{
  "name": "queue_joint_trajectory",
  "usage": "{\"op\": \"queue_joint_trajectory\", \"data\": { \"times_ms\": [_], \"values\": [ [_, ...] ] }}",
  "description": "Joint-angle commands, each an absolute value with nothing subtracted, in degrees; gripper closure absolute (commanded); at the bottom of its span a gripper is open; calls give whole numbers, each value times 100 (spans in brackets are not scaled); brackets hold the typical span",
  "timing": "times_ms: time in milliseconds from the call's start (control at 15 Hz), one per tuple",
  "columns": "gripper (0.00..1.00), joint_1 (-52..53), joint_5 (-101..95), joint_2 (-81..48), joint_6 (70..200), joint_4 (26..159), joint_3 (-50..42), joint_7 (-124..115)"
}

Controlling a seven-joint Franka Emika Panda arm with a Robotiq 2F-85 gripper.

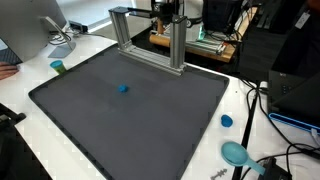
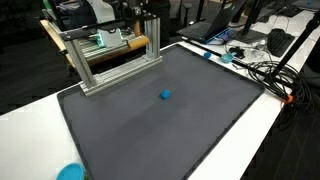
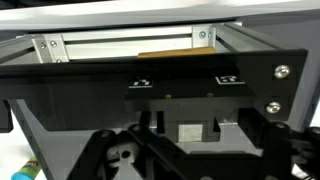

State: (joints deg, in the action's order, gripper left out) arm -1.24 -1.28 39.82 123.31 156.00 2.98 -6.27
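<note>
A small blue object [image 1: 123,87] lies alone on a dark grey mat [image 1: 130,130]; both exterior views show it [image 2: 165,95]. An aluminium frame [image 1: 150,40] stands at the mat's far edge, also seen in an exterior view [image 2: 110,55]. My gripper [image 1: 168,12] hangs behind and above that frame, far from the blue object. In the wrist view the gripper's dark body [image 3: 190,135] fills the lower half and faces the frame's rails [image 3: 120,45]. Its fingertips do not show clearly, and nothing is seen held.
A blue object [image 1: 227,121] and a teal scoop [image 1: 235,153] sit on the white table beside the mat. A green cup [image 1: 58,67] stands near a monitor [image 1: 30,30]. Cables [image 2: 265,70] lie along one side. A wooden board [image 3: 175,53] sits behind the frame.
</note>
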Motion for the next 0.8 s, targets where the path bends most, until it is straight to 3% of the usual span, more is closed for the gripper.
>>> {"op": "queue_joint_trajectory", "data": {
  "times_ms": [0, 267, 400, 467, 533, 733],
  "values": [
    [13, -192, -199, 4052, 12206, 15673, 415, -878],
    [11, -218, -231, 4057, 12200, 15680, 477, -1049],
    [15, -172, -233, 4062, 12162, 15669, 426, -913],
    [19, -169, -232, 4064, 12175, 15666, 416, -898],
    [36, -167, -237, 4060, 12190, 15666, 418, -898],
    [55, -180, -287, 4054, 12174, 15659, 451, -943]
  ]
}}
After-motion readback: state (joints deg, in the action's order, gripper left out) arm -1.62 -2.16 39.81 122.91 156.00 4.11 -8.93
